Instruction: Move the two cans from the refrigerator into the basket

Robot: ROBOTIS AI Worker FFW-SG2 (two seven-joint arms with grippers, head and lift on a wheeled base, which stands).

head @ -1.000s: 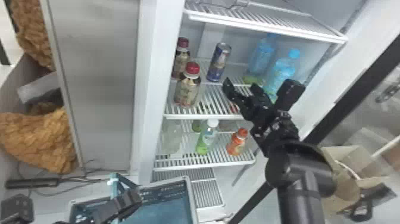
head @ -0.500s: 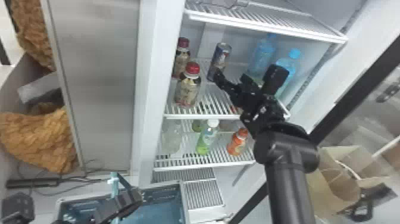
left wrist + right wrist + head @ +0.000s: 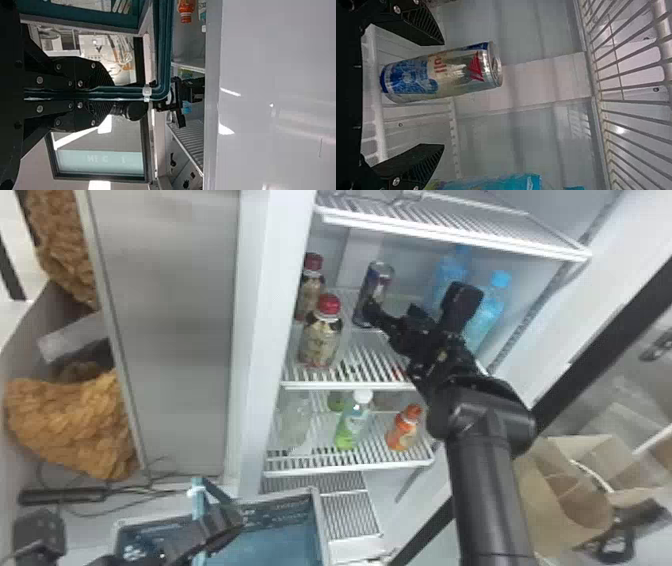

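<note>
A refrigerator (image 3: 265, 340) stands open before me, with a plain grey panel (image 3: 175, 340) to its left and shaggy brown material (image 3: 70, 420) beyond that panel.

Nearest item: the blue basket (image 3: 320, 525), low in the head view. My left end effector (image 3: 220, 522) is at its raised basket handle (image 3: 198, 495); the left wrist view shows the two fingers closed on the teal bar, one on either side of it. A brown paper bag (image 3: 560, 490) sits to the right of my right arm.

Lower shelf (image 3: 350, 468): a clear bottle (image 3: 294, 420) on the left, a green bottle (image 3: 351, 425) with a white cap near the middle, and an orange bottle (image 3: 404, 430) on the right.

Middle shelf (image 3: 350, 386): my right end effector (image 3: 392, 312) is spread, pinching nothing. The task's can (image 3: 377, 282), blue and silver, stands upright on this shelf, level with the gap between the fingers and nearer to one of them; I cannot confirm contact. The front red-capped bottle (image 3: 321, 340) stands to the can's left, with the rear red-capped bottle (image 3: 309, 292) behind it. Two blue bottles (image 3: 485, 310) stand to the can's right.

Overhead, I record the upper wire shelf (image 3: 450, 237).
</note>
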